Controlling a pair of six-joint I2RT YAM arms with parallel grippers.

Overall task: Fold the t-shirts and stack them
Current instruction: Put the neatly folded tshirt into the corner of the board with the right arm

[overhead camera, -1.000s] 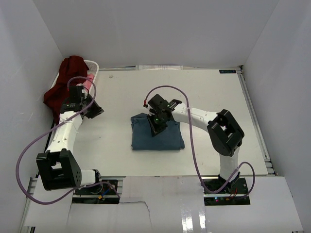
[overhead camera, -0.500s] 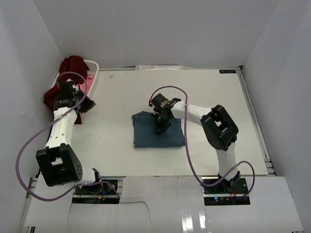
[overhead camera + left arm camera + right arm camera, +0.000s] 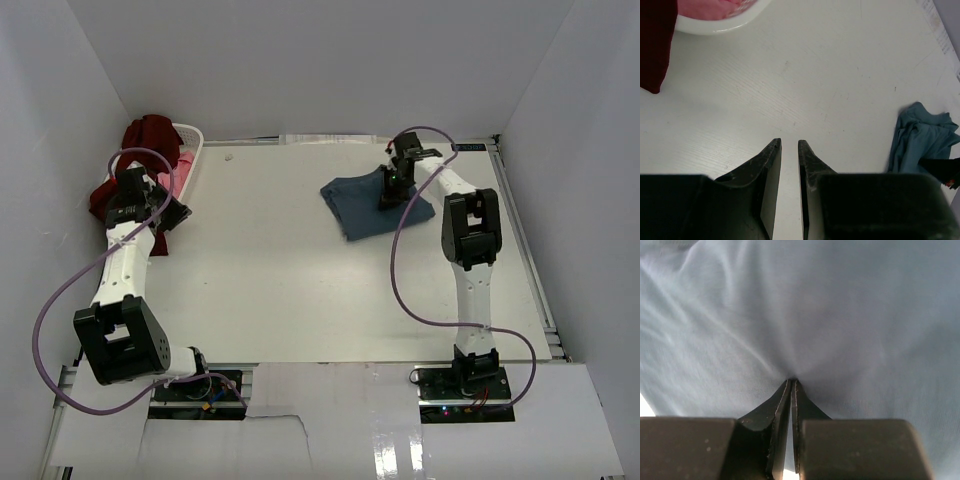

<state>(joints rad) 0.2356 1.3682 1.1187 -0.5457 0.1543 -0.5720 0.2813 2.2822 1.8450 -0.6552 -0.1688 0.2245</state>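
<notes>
The dusty teal-blue t-shirt [image 3: 358, 205] lies folded and somewhat rumpled at the far right-centre of the table. It also shows at the right edge of the left wrist view [image 3: 922, 136] and fills the right wrist view [image 3: 800, 305]. My right gripper [image 3: 391, 190] [image 3: 791, 381] is shut on a pinch of this shirt, and the cloth puckers at its tips. My left gripper [image 3: 168, 214] [image 3: 788, 143] is narrowly open and empty, held up over bare table beside the basket. The dark maroon shirt [image 3: 145, 135] [image 3: 655, 45] hangs over the basket. The pink shirt [image 3: 178, 172] [image 3: 715, 6] lies inside it.
The white plastic laundry basket [image 3: 196, 138] [image 3: 725, 26] stands at the far left corner against the wall. White walls close in the table on the left, back and right. The right arm is stretched far out along the table's right side.
My right gripper has dragged the teal-blue shirt from the table's middle to the far right. My left gripper has swung left towards the basket.
</notes>
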